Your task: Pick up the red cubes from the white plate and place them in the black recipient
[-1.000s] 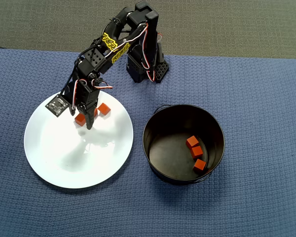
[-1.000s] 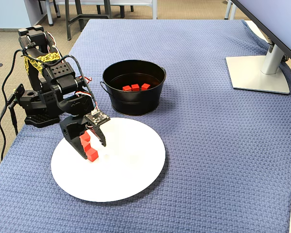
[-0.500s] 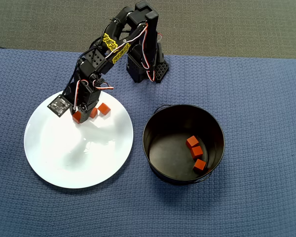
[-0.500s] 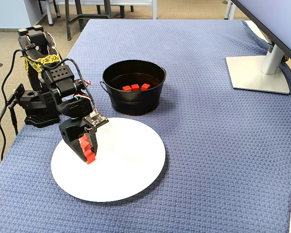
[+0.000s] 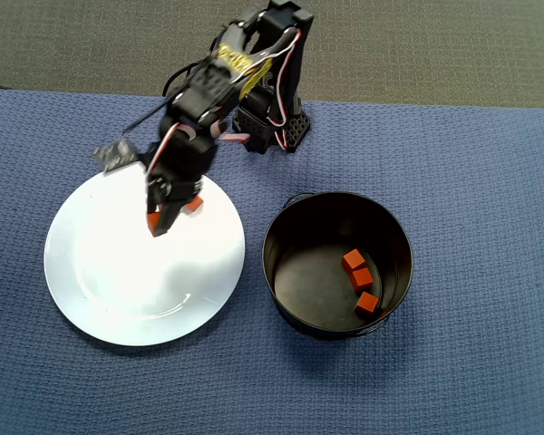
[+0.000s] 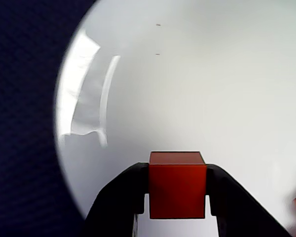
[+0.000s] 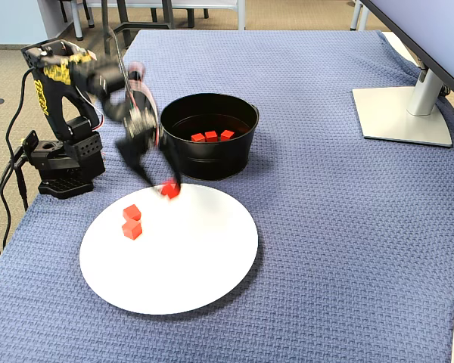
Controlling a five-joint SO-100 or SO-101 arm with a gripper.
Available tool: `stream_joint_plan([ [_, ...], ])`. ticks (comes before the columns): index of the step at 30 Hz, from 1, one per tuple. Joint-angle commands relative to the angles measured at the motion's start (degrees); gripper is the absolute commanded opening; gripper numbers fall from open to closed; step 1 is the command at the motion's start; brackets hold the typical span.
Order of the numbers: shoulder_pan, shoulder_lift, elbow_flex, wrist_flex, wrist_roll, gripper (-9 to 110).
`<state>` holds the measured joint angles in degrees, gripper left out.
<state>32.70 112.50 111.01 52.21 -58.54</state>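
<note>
Starting at the left of the fixed view, the black arm's base (image 7: 60, 162) sits at the table edge on the blue woven cloth (image 7: 325, 212). Next over is the big round glossy white plate (image 7: 197, 272) with two small matte red-orange cubes (image 7: 132, 212) touching each other near its left-rear part. The black two-finger gripper (image 7: 169, 188) hangs above the plate's rear edge, blurred, and it's clamped on a third red cube (image 7: 170, 189). The wrist view shows it best: that cube (image 6: 177, 185) is pinched snugly between both fingers (image 6: 123, 197), lifted over the white surface. Right of the plate, and just beside it, is the round black metal pot (image 5: 337, 265) with three more red cubes (image 5: 359, 277) lying inside, toward its right side in the overhead view. Far right in the fixed view there's a grey monitor stand (image 7: 401, 113).
</note>
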Motion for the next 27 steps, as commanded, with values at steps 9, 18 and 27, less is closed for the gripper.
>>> stream_joint_plan([
  [9, -32.2, 6.9, -14.9, 17.0, 40.8, 0],
  [18, -47.8, 11.3, -8.1, 26.3, 25.0, 41],
  [27, -16.9, 9.5, -9.7, 20.4, 11.3, 32],
])
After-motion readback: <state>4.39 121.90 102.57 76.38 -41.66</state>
